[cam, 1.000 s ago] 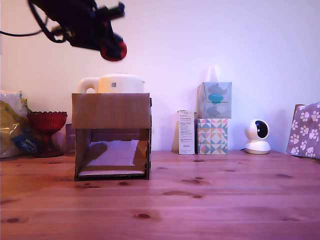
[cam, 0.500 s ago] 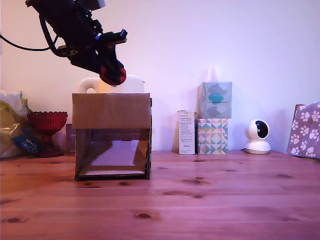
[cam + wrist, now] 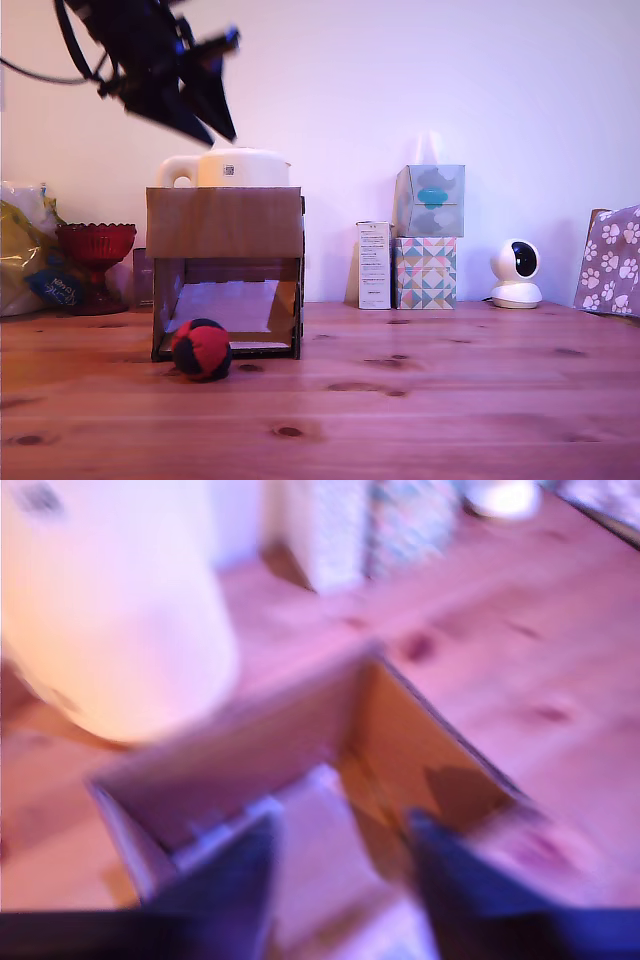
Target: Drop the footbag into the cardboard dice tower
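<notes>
The red and black footbag (image 3: 201, 349) lies on the wooden table just in front of the lower opening of the cardboard dice tower (image 3: 225, 220). High above the tower's top, toward the exterior view's left, hangs my gripper (image 3: 218, 128), open with nothing in it. The wrist view is blurred and looks down into the tower's open top (image 3: 330, 780), with my two dark fingers (image 3: 235, 875) spread apart and nothing between them. The pale ramp (image 3: 232, 305) shows inside the tower's front opening.
A white kettle (image 3: 225, 167) stands behind the tower. A red glass bowl (image 3: 93, 260) and a yellow bag (image 3: 22, 262) sit at the exterior view's left. Stacked tissue boxes (image 3: 427, 235), a small white carton (image 3: 372, 264), a white camera (image 3: 515, 273) and a paw-print bag (image 3: 610, 258) line the back right.
My gripper has opened and let go of the footbag, which passed through the tower and came out onto the table in front. The arm has lifted slightly.
</notes>
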Controlling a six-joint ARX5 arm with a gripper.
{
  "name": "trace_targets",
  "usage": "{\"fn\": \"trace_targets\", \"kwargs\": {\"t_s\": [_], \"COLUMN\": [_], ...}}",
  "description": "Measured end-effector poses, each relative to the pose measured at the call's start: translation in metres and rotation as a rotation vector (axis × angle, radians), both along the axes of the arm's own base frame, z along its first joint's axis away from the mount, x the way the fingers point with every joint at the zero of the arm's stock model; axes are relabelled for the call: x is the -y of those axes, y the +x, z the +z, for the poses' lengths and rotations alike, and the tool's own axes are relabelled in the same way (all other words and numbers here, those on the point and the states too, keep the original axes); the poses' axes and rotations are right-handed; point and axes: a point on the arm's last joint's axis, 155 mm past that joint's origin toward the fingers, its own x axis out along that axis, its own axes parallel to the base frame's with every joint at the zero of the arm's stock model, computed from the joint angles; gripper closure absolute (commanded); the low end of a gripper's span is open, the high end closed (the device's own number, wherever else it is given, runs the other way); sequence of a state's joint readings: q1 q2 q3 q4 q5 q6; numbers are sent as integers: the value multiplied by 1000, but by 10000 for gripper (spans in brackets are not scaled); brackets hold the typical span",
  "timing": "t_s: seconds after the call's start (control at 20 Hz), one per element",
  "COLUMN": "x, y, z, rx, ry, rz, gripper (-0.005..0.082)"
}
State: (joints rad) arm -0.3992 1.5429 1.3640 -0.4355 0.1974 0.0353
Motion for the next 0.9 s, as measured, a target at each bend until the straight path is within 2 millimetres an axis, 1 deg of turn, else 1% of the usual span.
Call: {"fn": "trace_targets", "kwargs": {"t_s": [0.1, 0.15, 0.2, 0.25, 0.3, 0.35, 0.5, 0.55, 0.6, 0.75, 0.8, 0.9], "x": [1, -1, -4, -7, -10, -11, -19, -22, -25, -35, -38, -47], "y": [-12, -20, -28, -36, -41, -45, -62, -70, -76, -95, -102, -114], "z": [29, 39, 42, 39, 32, 19, -34, -47, -54, -56, -60, -78], "rx": [77, 114, 142, 160, 167, 167, 115, 104, 105, 156, 160, 136], "ry": [-49, -68, -81, -89, -92, -96, -98, -98, -106, -130, -131, -116], "rz": [-27, -33, -34, -35, -35, -33, -18, -14, -10, 1, 2, 20], "gripper": [790, 790, 790, 790, 790, 790, 790, 790, 790, 790, 790, 790]}}
